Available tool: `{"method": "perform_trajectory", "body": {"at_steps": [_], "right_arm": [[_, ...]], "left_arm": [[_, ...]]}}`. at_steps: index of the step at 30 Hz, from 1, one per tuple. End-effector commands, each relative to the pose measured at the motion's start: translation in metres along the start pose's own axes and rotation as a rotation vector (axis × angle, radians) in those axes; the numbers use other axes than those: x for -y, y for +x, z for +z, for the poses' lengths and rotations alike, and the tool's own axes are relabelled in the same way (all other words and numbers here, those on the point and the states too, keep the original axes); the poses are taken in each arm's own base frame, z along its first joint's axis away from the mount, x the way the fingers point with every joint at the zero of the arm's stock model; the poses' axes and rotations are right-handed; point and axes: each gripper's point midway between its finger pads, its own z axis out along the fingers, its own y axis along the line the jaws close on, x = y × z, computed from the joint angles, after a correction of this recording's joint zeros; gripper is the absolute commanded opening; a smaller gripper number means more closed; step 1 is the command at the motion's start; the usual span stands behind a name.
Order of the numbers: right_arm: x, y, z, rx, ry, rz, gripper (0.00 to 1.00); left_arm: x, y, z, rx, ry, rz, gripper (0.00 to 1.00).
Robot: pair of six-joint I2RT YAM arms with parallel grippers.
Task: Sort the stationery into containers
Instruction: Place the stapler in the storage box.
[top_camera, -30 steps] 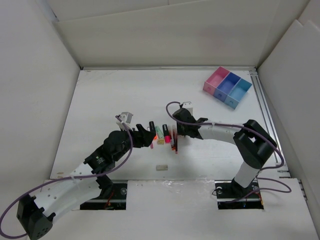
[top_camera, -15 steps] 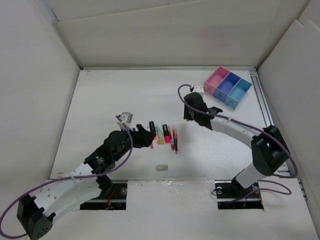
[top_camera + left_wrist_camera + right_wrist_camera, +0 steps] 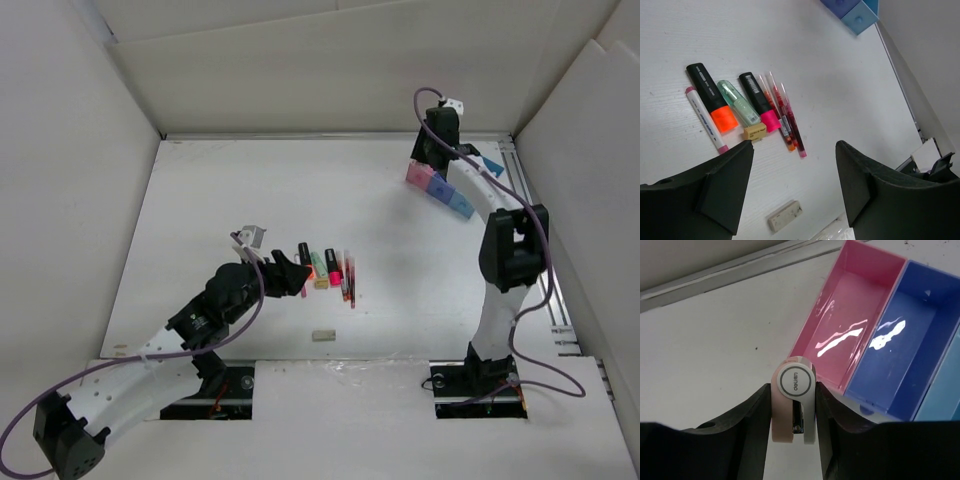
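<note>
My right gripper [image 3: 793, 412] is shut on a small pink and silver clip-like piece marked "deli" [image 3: 795, 385], held just before the pink bin [image 3: 855, 335] of the tray; the dark blue bin [image 3: 905, 350] is beside it. In the top view the right gripper [image 3: 432, 152] hangs over the tray's [image 3: 447, 190] back-left end. My left gripper [image 3: 794, 165] is open and empty above the table. A row lies ahead of it: a white pen [image 3: 704, 120], an orange-capped marker [image 3: 712, 97], a green highlighter [image 3: 739, 102], a pink-capped marker [image 3: 759, 95], a beige eraser [image 3: 755, 131] and red pens [image 3: 785, 117].
A grey eraser [image 3: 785, 216] lies alone near the front edge, also in the top view [image 3: 322, 335]. White walls enclose the table on three sides. A metal rail [image 3: 535, 240] runs along the right edge.
My right arm has swung from the row of stationery at mid-table up to the tray at the back right, carrying the pink and silver piece. The left arm has not moved.
</note>
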Motion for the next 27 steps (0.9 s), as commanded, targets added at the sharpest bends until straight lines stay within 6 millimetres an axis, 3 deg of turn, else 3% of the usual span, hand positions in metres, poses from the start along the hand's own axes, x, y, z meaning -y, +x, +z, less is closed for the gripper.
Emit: {"method": "perform_trajectory", "body": {"at_steps": [1,2,3,6,7,9,10,11,13,19,21,24,25,27], "right_arm": [[0.003,-0.009,0.025,-0.029,-0.009,-0.009,0.35],[0.012,-0.011,0.033,-0.036,0.01,-0.002,0.35],[0.006,-0.02,0.035,-0.022,-0.004,0.003,0.35],[0.019,-0.02,0.052,-0.03,0.013,0.007,0.35],[0.024,-0.03,0.054,-0.011,0.019,0.018,0.36],[0.03,-0.027,0.064,-0.022,0.032,0.021,0.37],[0.031,-0.038,0.066,-0.001,0.025,0.032,0.37],[0.033,-0.029,0.073,-0.024,0.033,0.026,0.38],[0.037,-0.034,0.075,-0.022,0.04,0.031,0.38],[0.038,-0.027,0.08,-0.035,0.044,0.019,0.57],[0.04,-0.029,0.077,-0.03,0.054,0.02,0.58],[0.043,-0.051,0.054,0.007,0.039,0.033,0.58],[0.044,-0.06,0.038,0.031,0.032,0.024,0.58],[0.038,-0.065,0.018,0.046,0.007,0.014,0.54]], "left_arm": [[0.0,-0.002,-0.001,0.013,0.004,-0.002,0.62],[-0.003,-0.001,-0.002,0.012,-0.011,-0.001,0.62],[-0.005,-0.002,-0.001,0.019,-0.021,-0.001,0.61],[-0.012,0.001,0.0,0.011,-0.056,0.004,0.61],[-0.014,0.003,0.001,0.004,-0.062,0.005,0.6],[-0.02,0.004,0.002,0.004,-0.093,0.0,0.59],[-0.021,0.006,0.003,-0.003,-0.099,0.001,0.59],[-0.021,0.003,0.003,0.005,-0.108,0.001,0.59],[-0.025,0.006,0.005,-0.005,-0.129,-0.004,0.57],[-0.036,0.011,0.009,-0.025,-0.186,-0.002,0.56],[-0.037,0.007,0.011,-0.014,-0.203,0.0,0.55],[-0.042,0.007,0.013,-0.02,-0.241,-0.002,0.5],[-0.042,0.007,0.013,-0.02,-0.241,-0.002,0.49],[-0.044,0.007,0.015,-0.023,-0.259,0.002,0.46]]}}
